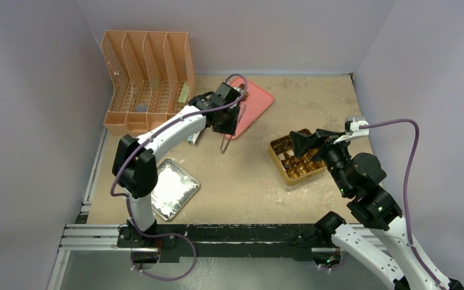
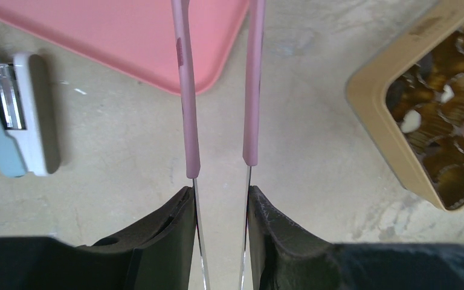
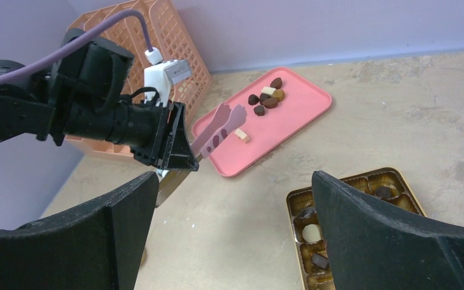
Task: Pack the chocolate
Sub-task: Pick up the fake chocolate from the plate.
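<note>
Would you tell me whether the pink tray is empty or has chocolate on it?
Not empty: the right wrist view shows a cluster of chocolate pieces on the pink tray, plus one pale piece.

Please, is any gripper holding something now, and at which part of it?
The left gripper holds pink-tipped metal tongs by the bare metal end of their two arms. The open right gripper holds nothing.

Overhead camera looks down; close wrist cameras (left apparently downward) share tray (image 2: 96,30) and box (image 2: 374,115).
</note>
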`<state>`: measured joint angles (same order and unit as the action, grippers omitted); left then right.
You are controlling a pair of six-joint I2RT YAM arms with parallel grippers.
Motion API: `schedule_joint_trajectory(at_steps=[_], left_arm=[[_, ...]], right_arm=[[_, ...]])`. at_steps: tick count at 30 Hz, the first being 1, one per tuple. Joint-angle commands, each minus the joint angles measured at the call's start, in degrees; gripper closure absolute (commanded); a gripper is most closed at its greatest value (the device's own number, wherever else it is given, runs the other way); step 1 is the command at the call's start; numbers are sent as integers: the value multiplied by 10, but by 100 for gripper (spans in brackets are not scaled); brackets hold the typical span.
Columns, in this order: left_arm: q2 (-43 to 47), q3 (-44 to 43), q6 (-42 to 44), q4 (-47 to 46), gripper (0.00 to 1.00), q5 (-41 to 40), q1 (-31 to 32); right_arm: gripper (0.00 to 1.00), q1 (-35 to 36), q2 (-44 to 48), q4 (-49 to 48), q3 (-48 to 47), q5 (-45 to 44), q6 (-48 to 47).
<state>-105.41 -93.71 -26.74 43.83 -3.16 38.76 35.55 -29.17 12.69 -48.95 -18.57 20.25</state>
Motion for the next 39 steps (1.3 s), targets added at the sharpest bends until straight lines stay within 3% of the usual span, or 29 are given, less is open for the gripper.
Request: schedule_joint_trajectory(at_steps=[1,39], left_arm=[[-28,-41,29,25,66,-38,-17],[-151,-99,71,14,63,12,-77]], right_arm=[[1,-1,1,-24,-13,-6,-12],[1,-1,-3,-33,-2,-21,-21]])
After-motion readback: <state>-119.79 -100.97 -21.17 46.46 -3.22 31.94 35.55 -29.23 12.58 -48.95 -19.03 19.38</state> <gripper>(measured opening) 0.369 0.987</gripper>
